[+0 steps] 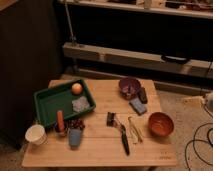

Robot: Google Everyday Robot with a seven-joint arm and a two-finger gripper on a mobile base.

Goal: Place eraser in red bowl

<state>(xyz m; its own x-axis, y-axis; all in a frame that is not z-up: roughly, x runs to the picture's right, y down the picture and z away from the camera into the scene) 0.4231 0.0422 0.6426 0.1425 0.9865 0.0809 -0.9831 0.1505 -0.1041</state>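
The eraser (143, 95), a small dark block, lies on the wooden table (100, 157) just right of the dark purple bowl (129, 86). A larger blue-grey pad (137, 106) lies just in front of it. The red bowl (160, 124) stands upright near the table's right edge, below and to the right of the eraser, with nothing visible inside it. The right gripper is only partly in view, at the far right edge.
A green tray (50, 107) at the left holds an orange ball (76, 88) and a pale crumpled item (80, 104). A white cup (36, 133), an orange stick (60, 121) and a blue cup (75, 137) stand at the front left. A small brush (111, 119), a black-handled tool (124, 142) and pale tongs (134, 129) lie mid-table.
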